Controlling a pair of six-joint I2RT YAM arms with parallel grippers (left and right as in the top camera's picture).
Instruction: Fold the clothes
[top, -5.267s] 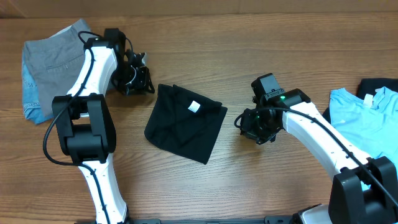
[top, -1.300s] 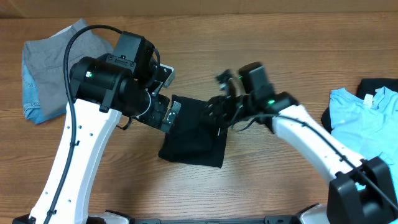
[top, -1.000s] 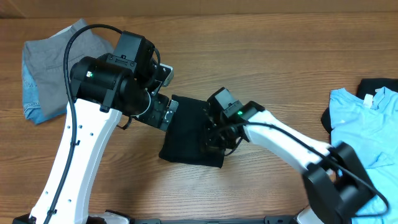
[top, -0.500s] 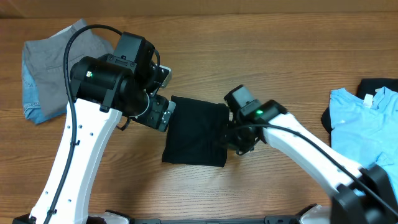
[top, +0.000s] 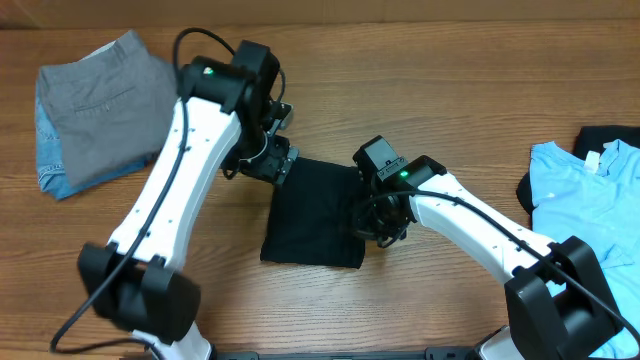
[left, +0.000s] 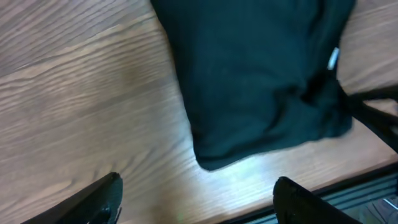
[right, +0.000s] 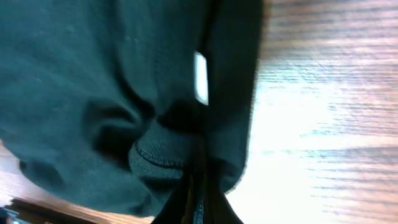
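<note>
From overhead, your left gripper (top: 274, 161) sits at the upper left corner of the folded black T-shirt (top: 312, 215). Your right gripper (top: 379, 220) is at the shirt's opposite edge. The grey trousers (top: 100, 105), lying on a blue patterned cloth (top: 45, 150), are well to the left of your left gripper. The light blue T-shirt (top: 590, 200) lies far out past your right arm. This view does not settle how either pair of jaws stands.

The left wrist view does. Your left gripper (left: 198, 186) hangs spread wide over bare table (left: 74, 93) with nothing between its fingers (left: 102, 199). The black T-shirt (left: 249, 81) is just ahead of them.

In the right wrist view, your right gripper (right: 196, 198) is closed, tips together at a bunched hem of the black T-shirt (right: 81, 81). Cloth is caught. A white label (right: 200, 78) shows here, hidden from overhead.

Compared with five seconds ago, the shirt has gone from a diamond with its label up to a squarer fold. In the last half second, your left arm has come down.
</note>
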